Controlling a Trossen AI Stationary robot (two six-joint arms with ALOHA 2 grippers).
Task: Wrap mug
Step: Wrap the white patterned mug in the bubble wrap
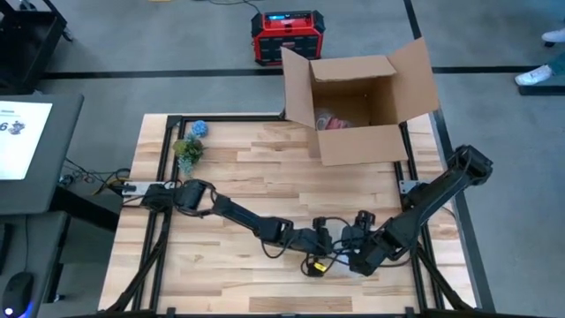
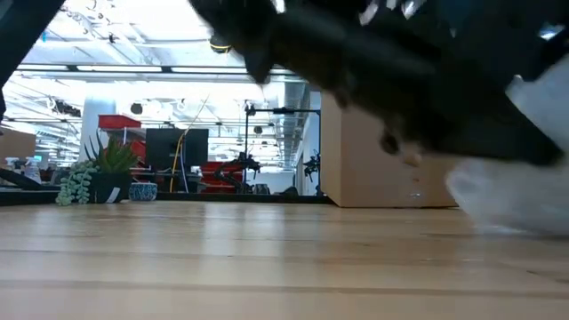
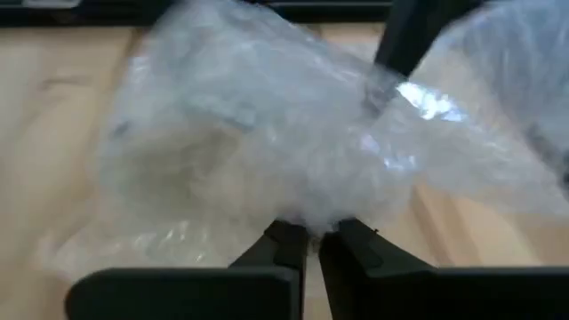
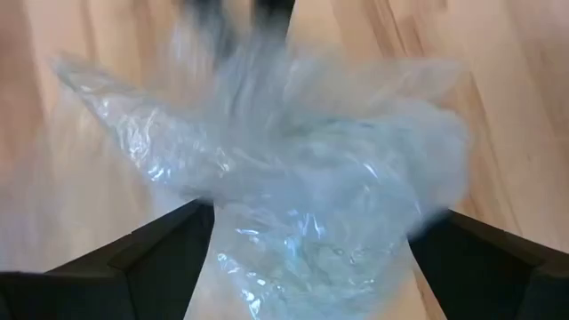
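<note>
A crumpled bundle of clear plastic wrap (image 3: pixel 267 133) lies on the wooden table near its front edge, right of the middle. The mug is hidden; I cannot see it through the wrap. My left gripper (image 3: pixel 311 238) reaches in from the left and is shut on the wrap. My right gripper (image 4: pixel 311 258) comes from the right and stands open, with its two fingers wide apart on either side of the bundle (image 4: pixel 311 178). In the high view both grippers (image 1: pixel 331 240) (image 1: pixel 353 254) meet over the same spot. The low view shows the wrap (image 2: pixel 516 196) under the blurred dark arms. My left gripper pinches a gathered fold of the clear wrap (image 3: pixel 311 213) between its two fingertips, at the bundle's side nearest that arm. The fingers come nearly level from the table's left. The rest of the wrap spreads out beyond them. My right gripper has the bundle between its fingers (image 4: pixel 178 253); whether they touch it, I cannot tell.
An open cardboard box (image 1: pixel 362 106) stands at the table's far right with something pink inside. A small potted plant (image 1: pixel 188 152) and a blue thing (image 1: pixel 200 128) sit at the far left. Bare wood (image 1: pixel 238 168) lies across the table's middle and left.
</note>
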